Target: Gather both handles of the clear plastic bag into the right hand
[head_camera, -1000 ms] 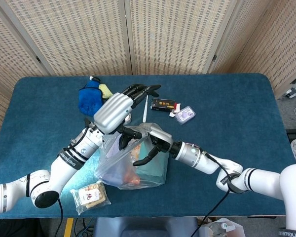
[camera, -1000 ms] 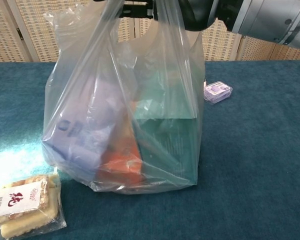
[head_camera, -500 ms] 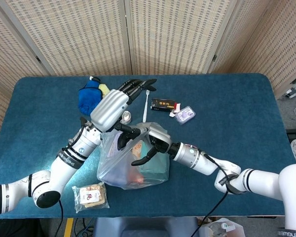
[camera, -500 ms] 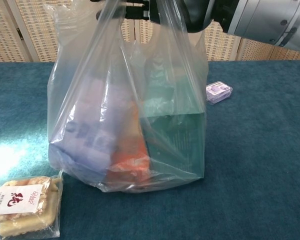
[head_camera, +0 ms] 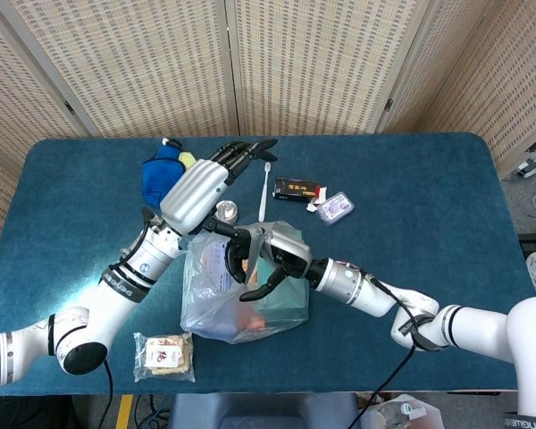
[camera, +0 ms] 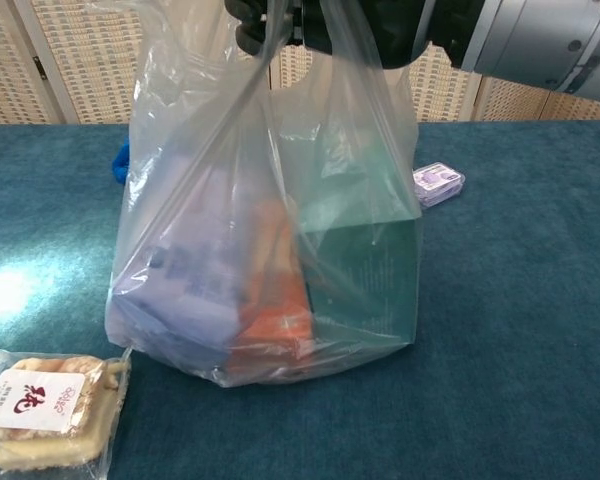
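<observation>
Head view is showing you most of the way there: your right hand [head_camera: 270, 259] is sitting at the mouth of the clear plastic bag [head_camera: 237, 299], fingers curled around gathered plastic, and the bag is hanging from it near the front edge of the table [head_camera: 429, 214]. Chest view is showing both handles [camera: 280, 60] rising steeply and converging under the dark fingers at the top of the frame, with the bag's bottom resting on or just grazing the cloth.

Your left hand [head_camera: 201, 189] is hovering just beside the bag's top, fingers stretched out over the table; whether its thumb is pinching a strip of handle, I cannot tell.

So one handle is looking secured in your right hand; the second is looking drawn in, but the grip on it is hidden. What is left, I judge, is confirming that hold and freeing the left hand. The snack packet [camera: 45, 410] is lying apart, near the bag's corner.
</observation>
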